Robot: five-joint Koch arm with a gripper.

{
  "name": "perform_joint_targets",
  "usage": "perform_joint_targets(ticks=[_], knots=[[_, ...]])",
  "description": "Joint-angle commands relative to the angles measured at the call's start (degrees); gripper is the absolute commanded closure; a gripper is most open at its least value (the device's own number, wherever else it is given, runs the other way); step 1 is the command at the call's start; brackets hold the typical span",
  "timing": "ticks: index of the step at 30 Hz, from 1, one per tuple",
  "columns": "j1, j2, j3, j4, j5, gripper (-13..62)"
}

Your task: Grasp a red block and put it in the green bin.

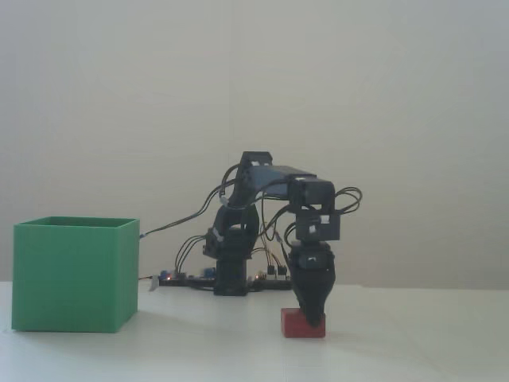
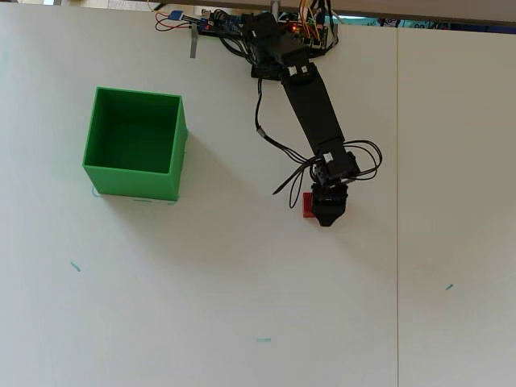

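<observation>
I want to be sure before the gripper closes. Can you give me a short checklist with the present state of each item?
1. Block flat on table: ok.
2. Gripper down at block height: ok.
3. Gripper centred over block: not ok; overhead, it covers the block's right part only, red shows at left.
4. Jaws open around block: cannot tell.
5. Bin upright, empty: ok.
6. Path from block to bin free: ok.

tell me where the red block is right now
The red block lies on the white table, right of the green bin in both views. The gripper covers its right part in the overhead view.
</observation>
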Motion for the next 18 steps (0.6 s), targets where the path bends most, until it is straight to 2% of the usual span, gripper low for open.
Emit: perform_joint_targets(ticks=[1, 14, 18], knots=[[0.0, 0.5, -2.8, -1.6, -2.8, 12.0], [0.2, -0.5, -3.0, -2.9, -9.3, 12.3], [0.1, -0.7, -3.0, -4.7, -9.1, 21.4]])
